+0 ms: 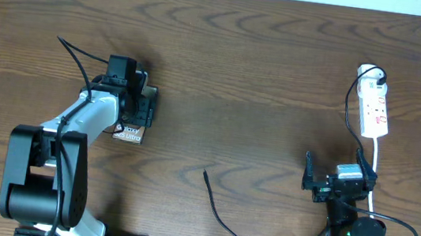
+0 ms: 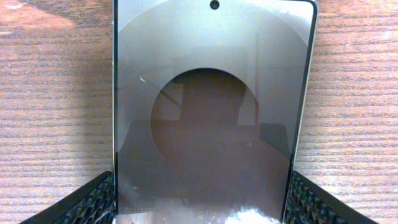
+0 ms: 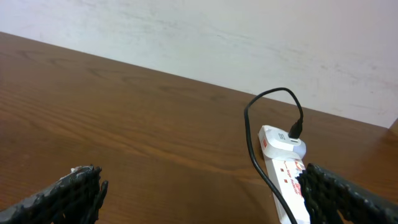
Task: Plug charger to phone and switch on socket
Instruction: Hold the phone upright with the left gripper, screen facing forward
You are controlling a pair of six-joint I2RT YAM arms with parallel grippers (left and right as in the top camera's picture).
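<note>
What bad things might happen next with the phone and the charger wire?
1. The left fingers hug the glossy phone only by its thin side edges, so it might slip or twist.
2. The charger tip lies loose mid-table, apart from the phone; it is tiny, so the open right fingers might miss it.
3. Its cable is plugged in at the socket; a hard pull might drag the socket.

Brown wood table (image 1: pixel 241 58) (white wall (image 3: pixel 249 37) behind).

Glossy phone (image 2: pixel 211 124), wood-grain table (image 1: pixel 241 58), seemingly plastic socket (image 1: pixel 376 109).
</note>
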